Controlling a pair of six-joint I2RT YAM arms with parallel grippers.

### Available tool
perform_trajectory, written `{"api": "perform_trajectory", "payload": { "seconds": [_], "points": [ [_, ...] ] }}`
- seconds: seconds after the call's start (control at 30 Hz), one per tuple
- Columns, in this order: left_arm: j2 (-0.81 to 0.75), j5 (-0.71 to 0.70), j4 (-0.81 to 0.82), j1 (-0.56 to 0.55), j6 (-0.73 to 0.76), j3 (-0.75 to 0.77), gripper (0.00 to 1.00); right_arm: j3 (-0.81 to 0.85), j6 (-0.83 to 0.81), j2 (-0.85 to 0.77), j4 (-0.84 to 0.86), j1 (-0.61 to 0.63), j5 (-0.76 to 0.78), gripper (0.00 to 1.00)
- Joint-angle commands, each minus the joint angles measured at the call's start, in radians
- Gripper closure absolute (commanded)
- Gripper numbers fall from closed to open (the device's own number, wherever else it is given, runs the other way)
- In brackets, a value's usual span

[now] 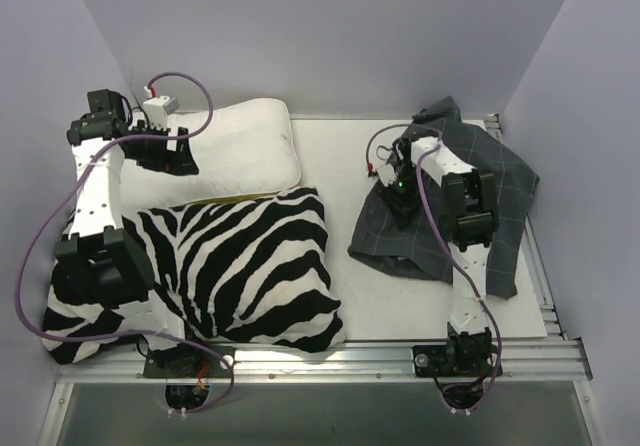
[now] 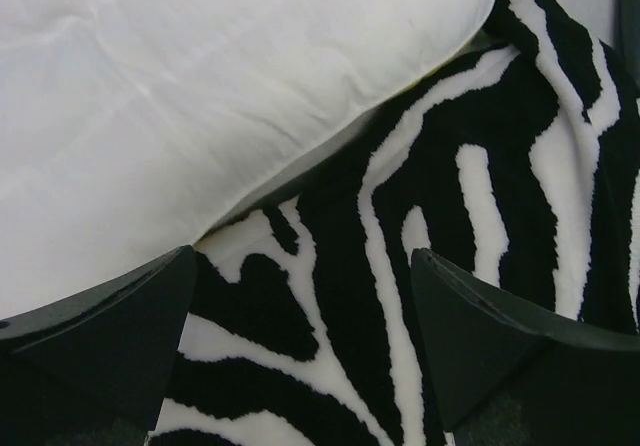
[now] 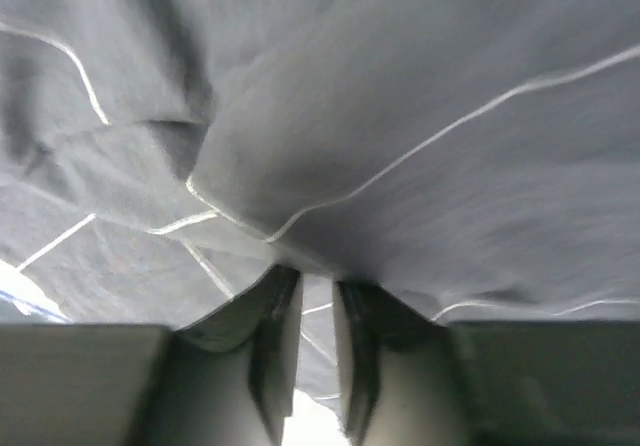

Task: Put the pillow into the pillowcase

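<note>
The pillow [image 1: 240, 146] lies lengthwise left-to-right just beside the spread-open left gripper [image 2: 300, 254], well apart from the pillowcase [image 1: 505, 181] pinched by the right gripper [image 3: 317, 278].

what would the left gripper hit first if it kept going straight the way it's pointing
Probably the zebra cushion, seen straight ahead of the open left gripper; the pillow lies just beside that line. Depth is unclear.

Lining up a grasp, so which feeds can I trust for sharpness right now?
Right wrist: soft and blurred, the pillowcase too close to focus. Left wrist: sharp on the zebra cushion, the pillow nearly washed out. Top external: evenly lit, clear, soft shadows only.
</note>
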Motion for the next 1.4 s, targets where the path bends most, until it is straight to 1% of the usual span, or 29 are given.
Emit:
{"api": "perform_trajectory", "payload": {
  "seconds": [0.0,0.07,0.1,0.13,0.17,0.2,0.23,0.27,0.3,0.33,0.37,0.4,0.43,0.47,0.5,0.6,0.63,0.73,0.77,0.83,0.9,0.93,1.07,1.1,1.17,1.2,1.27,1.3,1.37],
  "points": [
    [-0.177,0.073,0.080,0.003,0.042,-0.134,0.03,0.354,0.065,0.168,-0.077,0.007,-0.115,0.84],
    [-0.277,0.068,0.114,0.000,0.051,-0.239,0.03,0.549,0.118,0.249,-0.083,0.000,-0.129,0.91],
    [-0.309,0.059,0.139,-0.001,0.053,-0.272,0.03,0.736,0.140,0.332,-0.077,-0.005,-0.126,0.96],
    [-0.358,0.050,0.147,-0.013,0.059,-0.295,0.02,0.832,0.158,0.369,-0.063,-0.006,-0.114,0.98],
    [-0.375,0.033,0.154,-0.020,0.059,-0.330,0.03,0.881,0.196,0.407,0.017,-0.009,-0.065,1.00],
    [-0.392,0.018,0.154,-0.026,0.062,-0.342,0.03,0.885,0.212,0.396,0.098,-0.011,-0.027,1.00],
    [-0.412,-0.013,0.153,-0.038,0.060,-0.353,0.02,0.783,0.236,0.371,0.319,-0.014,0.032,0.99],
    [-0.421,-0.025,0.153,-0.043,0.057,-0.364,0.02,0.724,0.264,0.339,0.426,-0.019,0.096,0.91],
    [-0.426,-0.032,0.150,-0.044,0.057,-0.366,0.03,0.675,0.276,0.290,0.508,-0.038,0.103,0.79],
    [-0.435,-0.042,0.148,-0.049,0.059,-0.366,0.03,0.668,0.283,0.279,0.550,-0.048,0.089,0.60],
    [-0.440,-0.045,0.147,-0.058,0.059,-0.366,0.03,0.703,0.281,0.256,0.547,-0.061,0.051,0.51],
    [-0.440,-0.048,0.147,-0.061,0.062,-0.366,0.03,0.701,0.268,0.235,0.541,-0.074,0.038,0.34],
    [-0.437,-0.050,0.147,-0.067,0.066,-0.366,0.03,0.684,0.251,0.203,0.530,-0.104,0.020,0.29],
    [-0.434,-0.050,0.147,-0.081,0.066,-0.364,0.03,0.599,0.222,0.166,0.532,-0.120,0.002,0.23],
    [-0.430,-0.052,0.147,-0.092,0.069,-0.363,0.03,0.549,0.168,0.082,0.529,-0.135,-0.011,0.15],
    [-0.414,-0.048,0.156,-0.131,0.076,-0.363,0.03,0.355,0.056,-0.058,0.465,-0.201,-0.043,0.08],
    [-0.406,-0.045,0.162,-0.139,0.076,-0.366,0.03,0.322,-0.028,-0.081,0.382,-0.236,-0.049,0.07],
    [-0.397,-0.041,0.186,-0.165,0.071,-0.375,0.03,0.247,-0.159,-0.131,0.198,-0.267,-0.081,0.03],
    [-0.391,-0.038,0.191,-0.167,0.071,-0.384,0.02,0.227,-0.232,-0.135,0.074,-0.272,-0.071,0.03],
    [-0.383,-0.030,0.206,-0.173,0.077,-0.390,0.03,0.127,-0.282,-0.154,-0.029,-0.273,-0.013,0.03],
    [-0.381,-0.021,0.211,-0.173,0.088,-0.395,0.03,0.037,-0.329,-0.190,-0.046,-0.279,0.029,0.03],
    [-0.380,-0.018,0.216,-0.175,0.092,-0.396,0.03,-0.053,-0.357,-0.204,-0.060,-0.282,0.049,0.04],
    [-0.389,-0.006,0.226,-0.175,0.108,-0.418,0.03,-0.186,-0.395,-0.230,-0.088,-0.286,0.103,0.09],
    [-0.392,-0.006,0.228,-0.176,0.111,-0.425,0.03,-0.198,-0.392,-0.226,-0.099,-0.281,0.107,0.15],
    [-0.406,-0.006,0.234,-0.173,0.112,-0.435,0.03,-0.232,-0.371,-0.214,-0.103,-0.279,0.116,0.23],
    [-0.412,-0.006,0.236,-0.173,0.115,-0.445,0.03,-0.240,-0.352,-0.206,-0.105,-0.279,0.120,0.32],
    [-0.432,-0.013,0.242,-0.173,0.120,-0.461,0.03,-0.269,-0.329,-0.177,-0.108,-0.266,0.121,0.45],
    [-0.440,-0.016,0.245,-0.173,0.123,-0.477,0.03,-0.278,-0.314,-0.165,-0.111,-0.255,0.113,0.62],
    [-0.459,-0.030,0.251,-0.173,0.125,-0.494,0.02,-0.290,-0.299,-0.126,-0.138,-0.211,0.086,0.80]
  ]
}}
